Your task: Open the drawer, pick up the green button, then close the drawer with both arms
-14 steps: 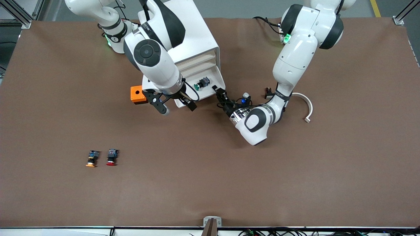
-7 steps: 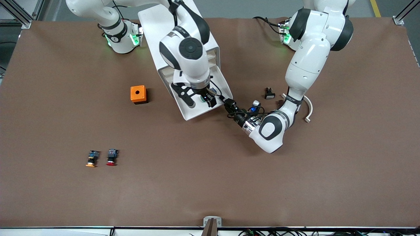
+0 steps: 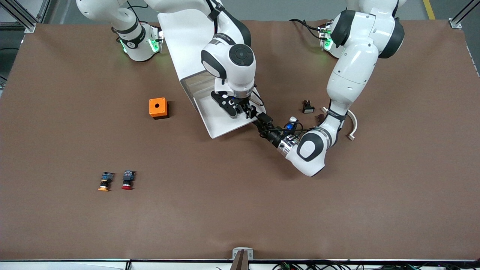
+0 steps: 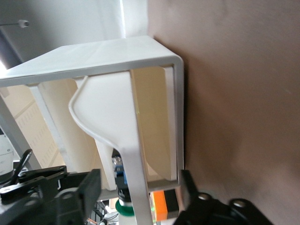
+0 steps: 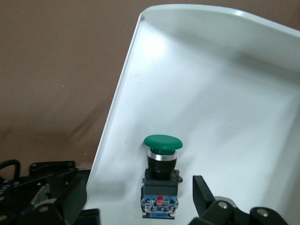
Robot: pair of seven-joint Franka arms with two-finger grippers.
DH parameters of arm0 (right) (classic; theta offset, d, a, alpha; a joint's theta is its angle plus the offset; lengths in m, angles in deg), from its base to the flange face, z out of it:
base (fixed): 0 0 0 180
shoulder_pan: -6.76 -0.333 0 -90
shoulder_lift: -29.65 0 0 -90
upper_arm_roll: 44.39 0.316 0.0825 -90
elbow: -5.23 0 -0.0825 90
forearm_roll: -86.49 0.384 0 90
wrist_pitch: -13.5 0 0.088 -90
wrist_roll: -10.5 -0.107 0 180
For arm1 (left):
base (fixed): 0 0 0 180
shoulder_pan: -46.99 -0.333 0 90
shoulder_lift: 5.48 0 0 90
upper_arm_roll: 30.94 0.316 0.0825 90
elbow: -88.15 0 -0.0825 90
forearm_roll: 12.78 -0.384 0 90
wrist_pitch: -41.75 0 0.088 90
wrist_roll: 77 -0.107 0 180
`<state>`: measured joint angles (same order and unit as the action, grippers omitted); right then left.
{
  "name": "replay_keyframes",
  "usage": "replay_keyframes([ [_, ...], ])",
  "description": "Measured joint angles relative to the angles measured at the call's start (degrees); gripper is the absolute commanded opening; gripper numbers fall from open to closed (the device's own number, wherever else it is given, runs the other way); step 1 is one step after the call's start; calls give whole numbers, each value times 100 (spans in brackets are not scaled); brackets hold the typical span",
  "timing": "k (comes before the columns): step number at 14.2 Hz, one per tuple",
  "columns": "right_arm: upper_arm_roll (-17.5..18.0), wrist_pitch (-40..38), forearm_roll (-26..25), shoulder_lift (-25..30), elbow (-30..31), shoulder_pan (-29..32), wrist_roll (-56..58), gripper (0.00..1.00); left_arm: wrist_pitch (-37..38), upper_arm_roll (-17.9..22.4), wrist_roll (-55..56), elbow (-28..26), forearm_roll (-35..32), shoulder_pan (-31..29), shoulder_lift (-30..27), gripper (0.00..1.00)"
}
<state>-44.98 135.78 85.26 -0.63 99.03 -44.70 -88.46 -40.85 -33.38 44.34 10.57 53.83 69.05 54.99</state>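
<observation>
The white cabinet [image 3: 183,33] has one drawer [image 3: 215,123] pulled out toward the front camera. The green-capped button [image 5: 161,173] lies on its side on the drawer's floor [image 5: 225,93]. In the front view my right hand hides it. My right gripper [image 3: 236,108] hangs over the drawer, open, with its fingers on either side of the button [image 5: 140,190]. My left gripper [image 3: 260,119] is at the drawer's front corner. It is open, with the drawer's front lip [image 4: 133,159] between its fingers [image 4: 138,185]. The green cap [image 4: 125,206] shows past the lip.
An orange box [image 3: 158,108] with a round hole stands beside the drawer toward the right arm's end. A yellow-capped button [image 3: 105,181] and a red-capped button [image 3: 128,179] lie nearer the front camera. A small black part [image 3: 307,107] and a curved white strip [image 3: 352,123] lie by the left arm.
The drawer has slid out toward the front camera with my left gripper at its front. My right gripper has swung from beside the orange box to over the button in the drawer.
</observation>
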Motion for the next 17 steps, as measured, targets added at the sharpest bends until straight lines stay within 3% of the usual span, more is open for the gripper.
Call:
replay_keyframes([
  [4, -4, 1, -7, -176, 3, -2, -1, 93, -79, 5, -667, 207, 2, -240, -1, 99],
  [6, -4, 1, -7, -218, 3, -9, -6, 87, -84, 27, -1179, 398, 2, -352, -4, 99],
  [10, -4, 0, -7, -265, 4, -93, -61, 40, -93, 381, -2531, 857, 2, -373, -17, 99],
  [12, -3, 0, -7, -294, 4, -154, -86, 8, -93, 671, -3408, 1001, -3, -311, -29, 99],
  [13, -4, 1, -7, -299, 3, -177, -107, 0, -92, 848, -3932, 1060, -24, -233, -44, 99],
  [17, -30, -3, -7, -298, -30, -185, -150, 0, -489, 1465, -5479, 1163, -297, 260, -223, 99],
])
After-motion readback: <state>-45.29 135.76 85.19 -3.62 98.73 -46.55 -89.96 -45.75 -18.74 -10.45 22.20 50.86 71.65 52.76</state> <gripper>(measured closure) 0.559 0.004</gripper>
